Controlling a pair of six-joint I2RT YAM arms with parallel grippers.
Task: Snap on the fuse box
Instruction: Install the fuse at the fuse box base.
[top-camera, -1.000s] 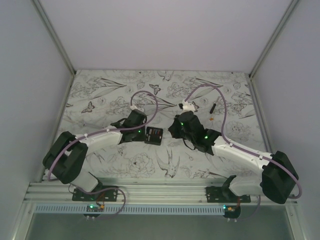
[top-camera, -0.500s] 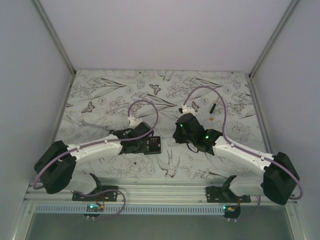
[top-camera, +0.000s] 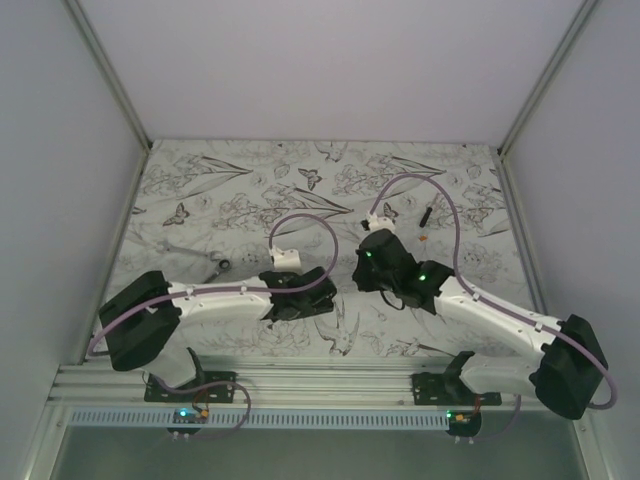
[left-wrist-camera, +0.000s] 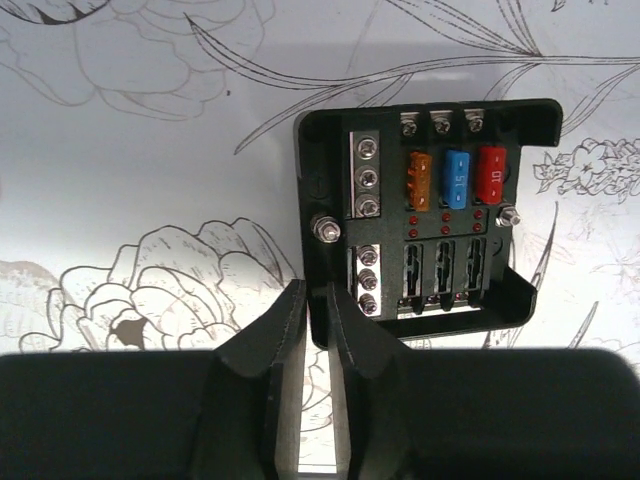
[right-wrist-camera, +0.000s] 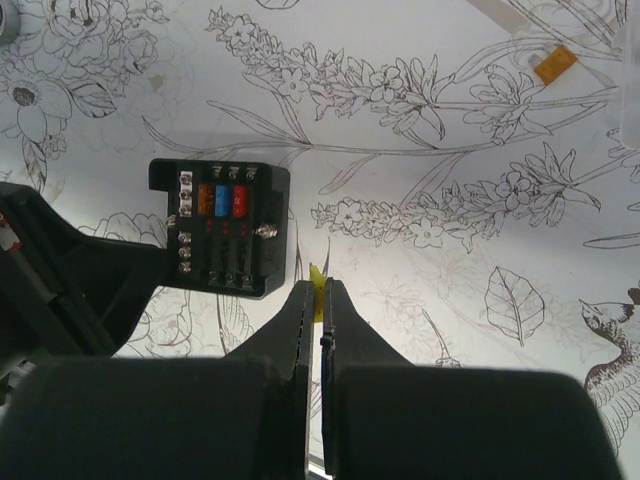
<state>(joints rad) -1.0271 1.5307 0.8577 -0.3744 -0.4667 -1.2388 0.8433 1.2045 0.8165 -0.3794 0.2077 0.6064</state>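
Left tool (left-wrist-camera: 313, 300): I read it as pinched onto one corner wall of the fuse box (left-wrist-camera: 425, 230). The two fingers (left-wrist-camera: 290, 320) stand almost together, with only that thin black wall between them.
Fuse box: it lies flat and face up on the table (top-camera: 200, 200), in the near half and a little left of centre. From above I mostly lose it under my left wrist.
Fuses: an orange fuse (left-wrist-camera: 419, 178), a blue fuse (left-wrist-camera: 456, 178) and a red fuse (left-wrist-camera: 491, 175) sit side by side. They are at the end of the box away from the left tool.
Right tool (right-wrist-camera: 319, 290): it is closed to a sliver on a small yellow piece (right-wrist-camera: 316, 275), which stands upright between the tips. The tool sits just right of the box and a touch farther back, near it but apart.
Far right of table: a thin black stick (top-camera: 428, 213) and a small orange bit (right-wrist-camera: 553, 63) lie well apart from both tools.
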